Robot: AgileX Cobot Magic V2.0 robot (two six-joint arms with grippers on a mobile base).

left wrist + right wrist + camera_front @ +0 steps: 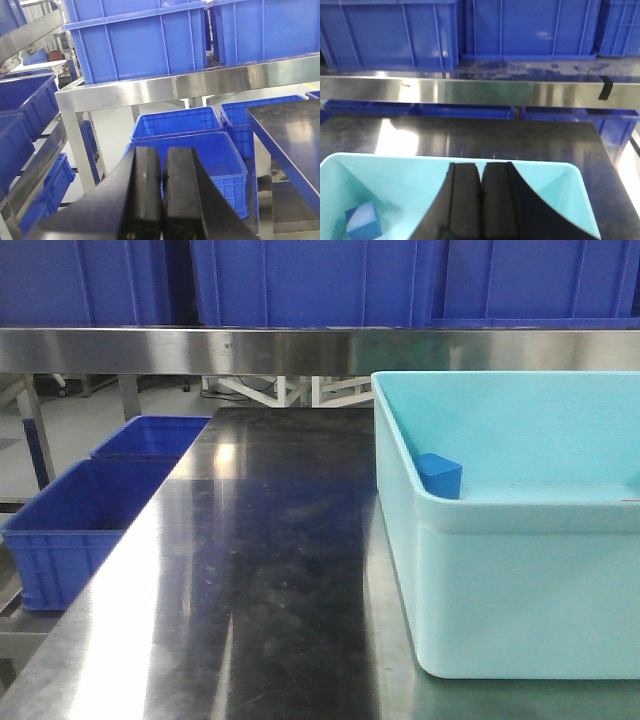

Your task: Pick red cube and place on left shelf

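Note:
The red cube shows in no view. The left shelf [165, 89] is a stainless-steel rack level with a flat front rail [300, 348], and large blue crates [140, 42] stand on it. My left gripper [162, 150] hangs shut with nothing in it, off the left edge of the dark-topped table [295, 130] and over blue floor crates. My right gripper [481, 165] is shut and empty above the light turquoise tub [540, 172]. Neither gripper appears in the front view.
A small blue block [440, 475] lies in the turquoise tub [520, 590] at its near-left corner and also shows as the blue block [364, 220]. Blue crates [80, 525] sit low, left of the table. Another rack with blue bins [20, 115] stands at far left.

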